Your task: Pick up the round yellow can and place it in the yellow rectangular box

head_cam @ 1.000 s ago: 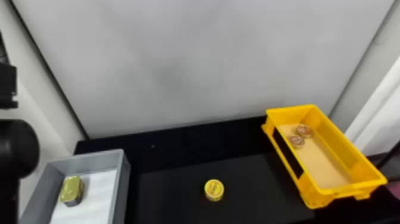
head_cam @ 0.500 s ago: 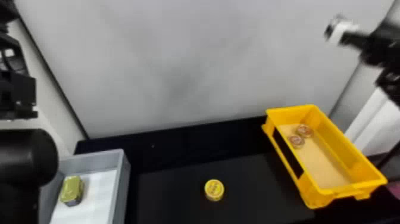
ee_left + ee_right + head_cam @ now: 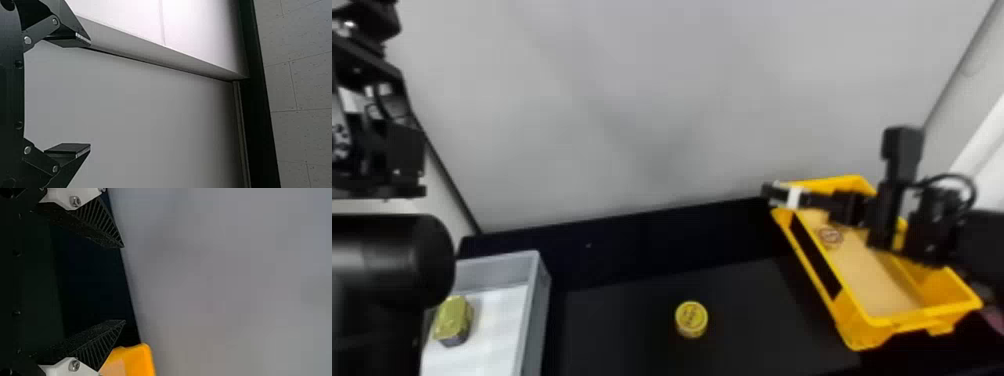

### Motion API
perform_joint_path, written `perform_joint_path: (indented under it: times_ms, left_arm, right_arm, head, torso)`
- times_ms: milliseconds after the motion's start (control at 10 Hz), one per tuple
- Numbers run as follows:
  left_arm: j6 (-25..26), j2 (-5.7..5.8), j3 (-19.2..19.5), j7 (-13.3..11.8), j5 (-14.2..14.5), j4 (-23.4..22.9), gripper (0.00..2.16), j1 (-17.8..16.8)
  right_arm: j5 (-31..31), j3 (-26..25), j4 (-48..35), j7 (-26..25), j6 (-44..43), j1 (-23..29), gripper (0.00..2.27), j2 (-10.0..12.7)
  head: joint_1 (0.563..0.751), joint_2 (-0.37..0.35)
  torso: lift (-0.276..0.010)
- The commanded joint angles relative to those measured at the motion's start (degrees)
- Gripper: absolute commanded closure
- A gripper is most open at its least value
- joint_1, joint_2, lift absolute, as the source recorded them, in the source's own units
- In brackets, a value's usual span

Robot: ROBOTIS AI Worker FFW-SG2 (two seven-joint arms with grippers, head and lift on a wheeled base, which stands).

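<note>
The round yellow can [image 3: 691,318] stands upright on the black table between the two boxes. My right gripper [image 3: 782,195] hangs above the far left corner of the yellow rectangular box [image 3: 852,332], well behind and to the right of the can. Seen from the right wrist, that gripper [image 3: 124,284] has its fingers apart with nothing between them, and a corner of the yellow box [image 3: 138,360] lies beside one finger. The left arm [image 3: 377,125] is parked at the left edge; in its wrist view the left gripper [image 3: 90,94] is open, holding nothing, facing pale walls.
At the left stands a grey box [image 3: 532,300] with a white bottom, holding a gold-lidded tin [image 3: 453,320]. A small round can [image 3: 830,235] lies inside the yellow box, partly under the right arm. A pale wall [image 3: 657,100] rises behind the table.
The right arm has come in from the right edge and swung down and leftward over the yellow box. More of the left arm shows at the left edge. The yellow can has stayed put.
</note>
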Motion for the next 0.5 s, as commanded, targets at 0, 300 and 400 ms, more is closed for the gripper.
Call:
perform_joint_path:
  times_ms: [0,300,400]
  left_arm:
    - [-0.67,-0.3,-0.94,0.08,0.42,0.74,0.31,-0.37]
    - [-1.46,-0.48,-2.17,0.26,0.94,1.7,0.31,-1.07]
    - [-1.82,-0.56,-2.26,0.35,1.03,1.97,0.31,-1.16]
  right_arm:
    - [5.97,6.45,9.87,7.48,-3.79,0.59,0.1,1.16]
    - [26.18,9.36,17.69,23.04,-6.69,-0.11,0.1,5.29]
    - [37.52,10.23,19.8,31.13,-8.45,-0.72,0.1,7.31]
  head:
    - [0.74,0.018]
    - [0.74,0.018]
    - [0.74,0.018]
  torso:
    - [0.0]
    - [0.0]
    - [0.0]
